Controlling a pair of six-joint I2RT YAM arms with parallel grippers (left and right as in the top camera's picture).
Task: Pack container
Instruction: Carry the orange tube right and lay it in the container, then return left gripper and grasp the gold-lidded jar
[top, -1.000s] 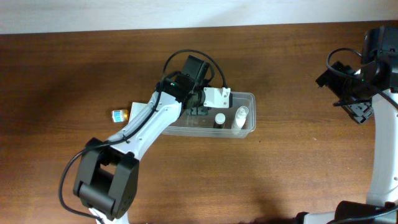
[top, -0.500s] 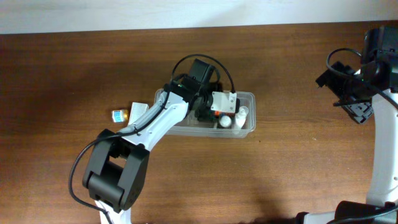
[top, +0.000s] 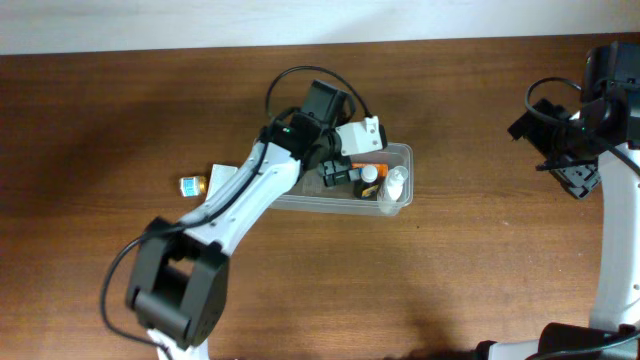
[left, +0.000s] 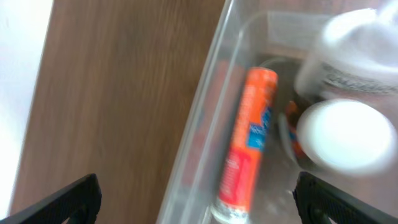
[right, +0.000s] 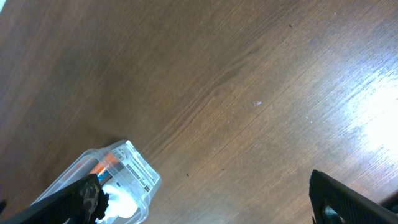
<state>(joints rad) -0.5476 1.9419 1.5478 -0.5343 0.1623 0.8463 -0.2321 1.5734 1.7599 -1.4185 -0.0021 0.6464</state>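
Fingers of the left gripper (top: 336, 172) are spread wide and empty over the far side of the container (top: 400, 206) at the middle of the table (top: 120, 100), the arm stretched in from the near left. Since half a second ago the wrist has been drawn back toward the far edge, and an orange tube (left: 245, 143) is seen lying inside beside a white-capped bottle (left: 345, 134). The right gripper (right: 211, 202) is held at the right edge, also spread wide, unmoved.

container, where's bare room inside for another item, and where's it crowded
Crowded at the container's right end: orange tube, white-capped bottle and clear bottle sit packed together. Its left half, between the left arm and the near wall, looks bare. On the table, the wood between container and right arm is open.
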